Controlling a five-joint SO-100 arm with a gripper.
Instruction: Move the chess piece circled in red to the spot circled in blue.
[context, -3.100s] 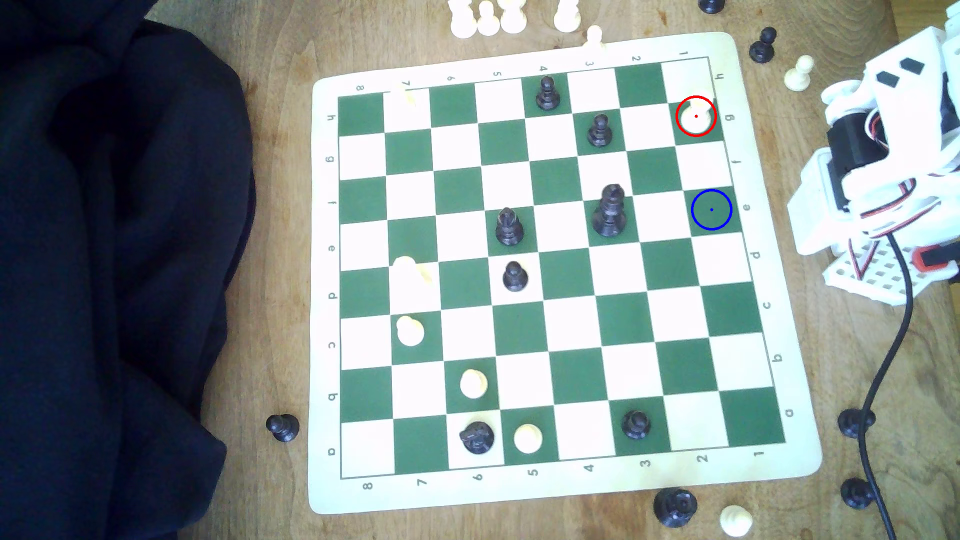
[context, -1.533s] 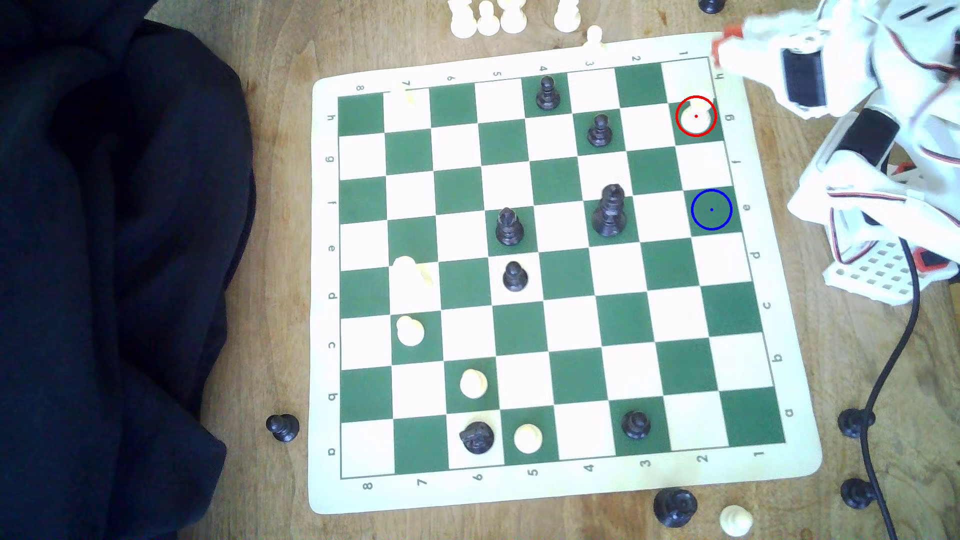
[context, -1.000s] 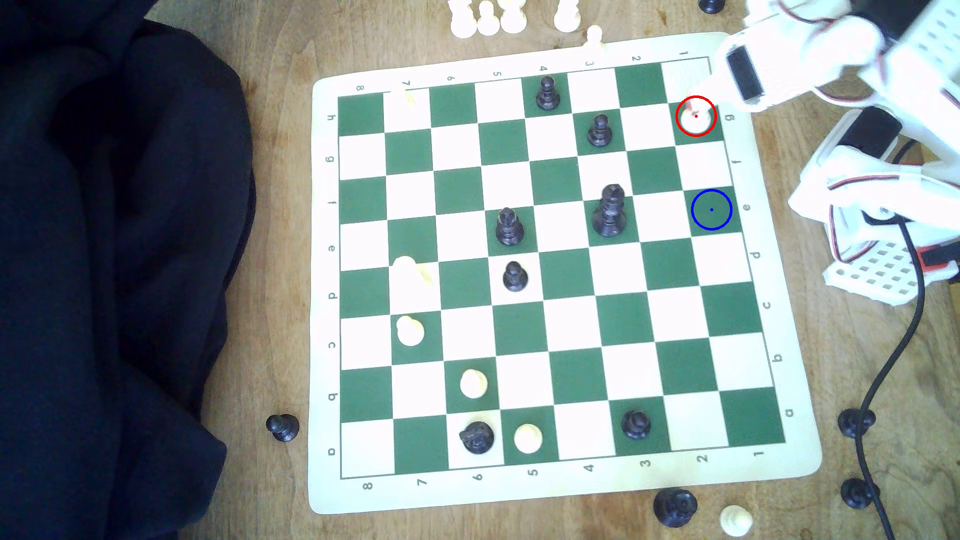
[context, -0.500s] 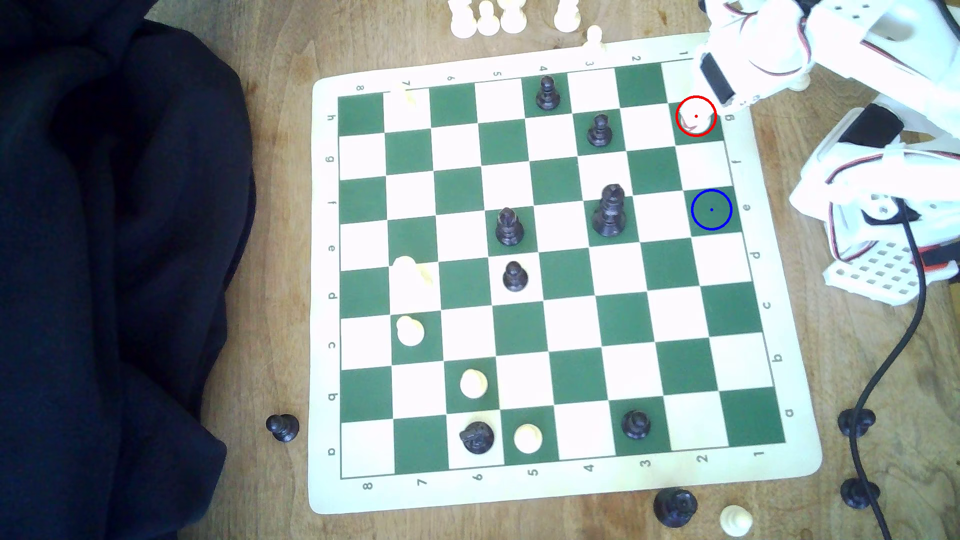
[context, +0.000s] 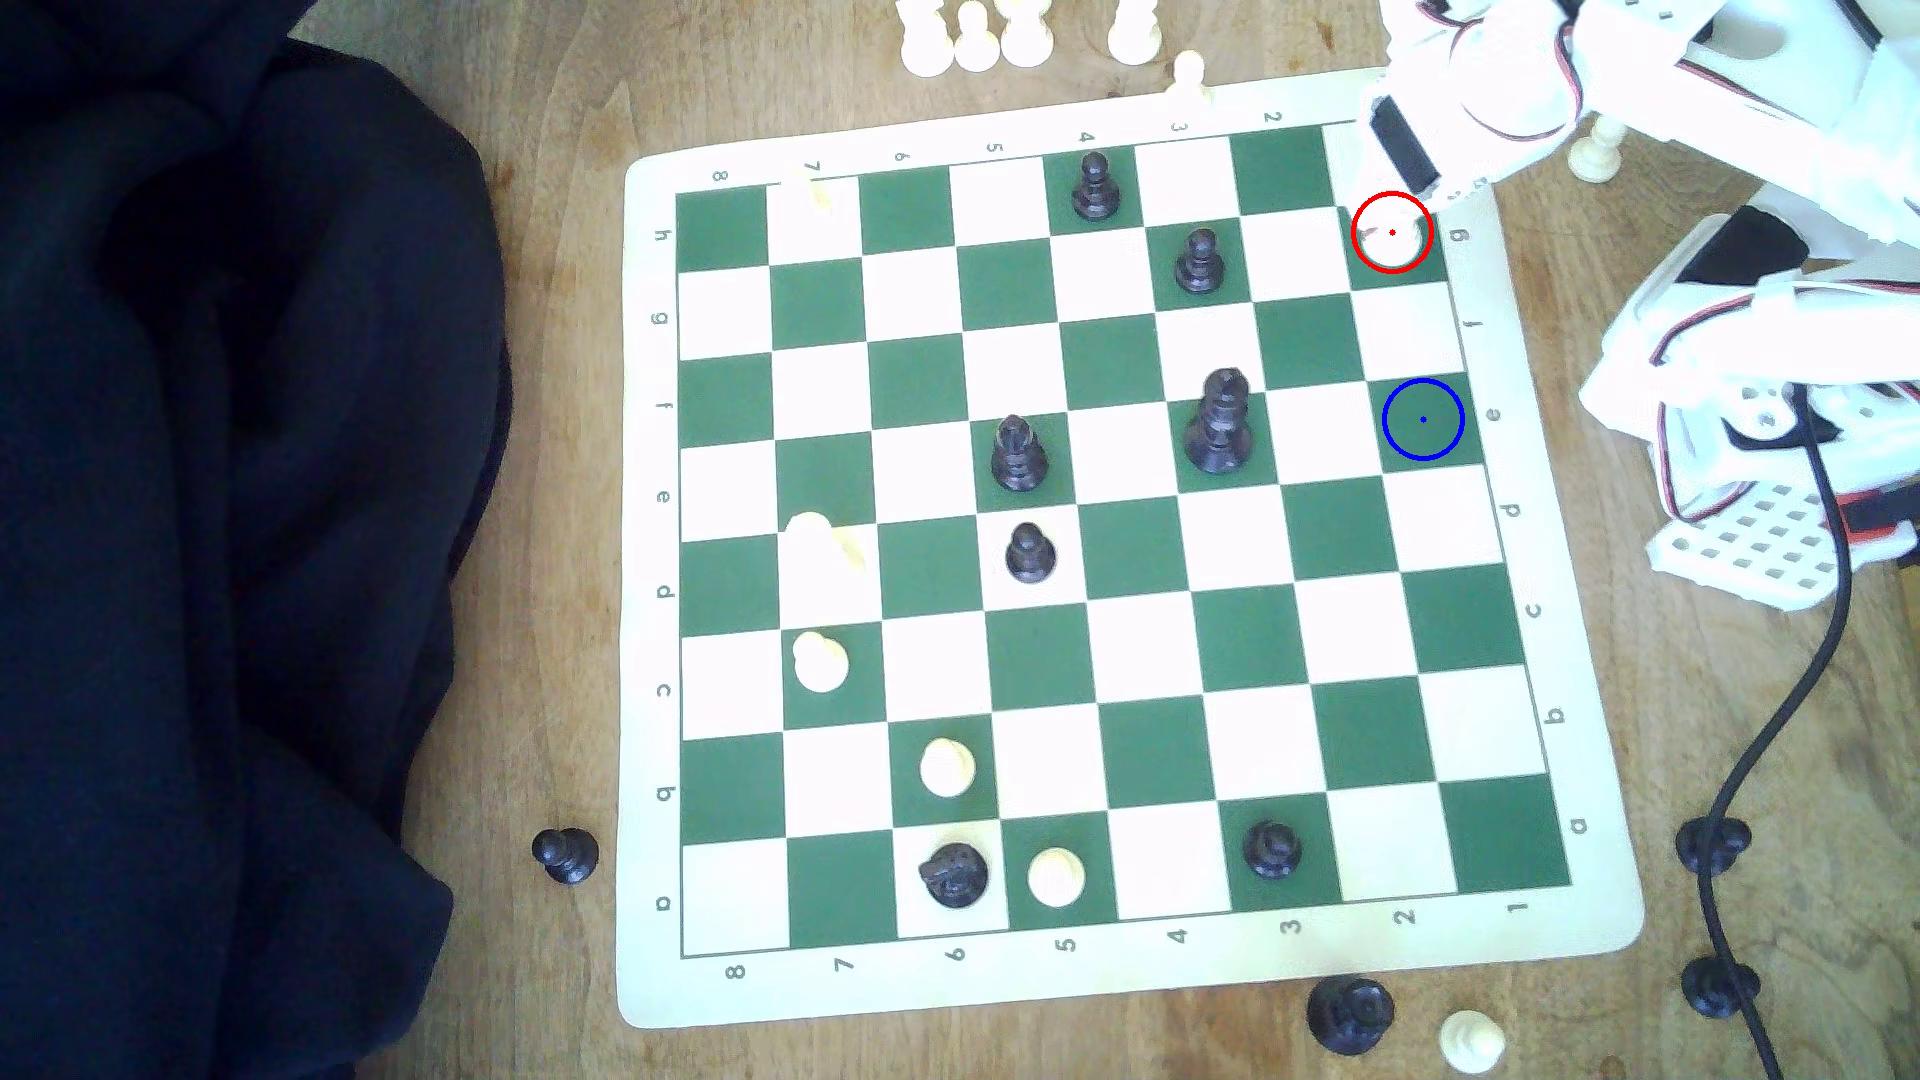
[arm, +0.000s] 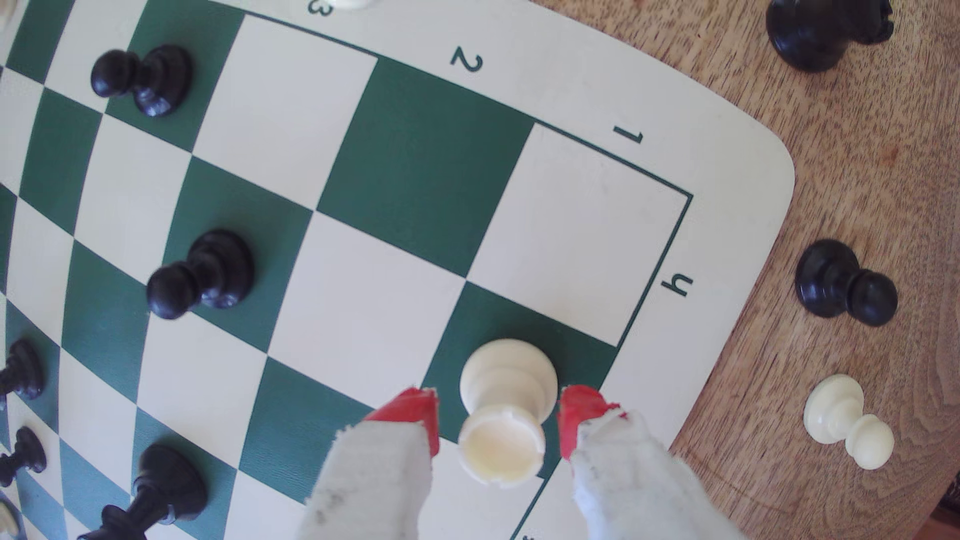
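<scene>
The chess piece (context: 1397, 247) is a cream-white rook standing on the red-ringed green square at the far right corner of the board (context: 644, 582). In the wrist view the chess piece (arm: 506, 374) stands upright between my red-tipped fingers (arm: 415, 413), with a narrow gap on each side. My gripper (arm: 500, 415) is open and touches nothing. In the exterior view my gripper (context: 1387, 220) hangs over the ringed square. The spot (context: 1422, 420), a bare green square with a blue ring, lies two squares nearer along the same edge column.
Black pawns (context: 1200, 262) (context: 1094, 187) and a tall black piece (context: 1219, 421) stand a few squares toward the exterior view's left. Off the board corner sit a white pawn (arm: 844, 415) and black pieces (arm: 841, 283). The arm base (context: 1766, 457) and black cable (context: 1766, 748) flank the board's right edge.
The arm has swung from beside the board to over its far right corner and come down. The open fingers now stand either side of the chess piece, which has not moved.
</scene>
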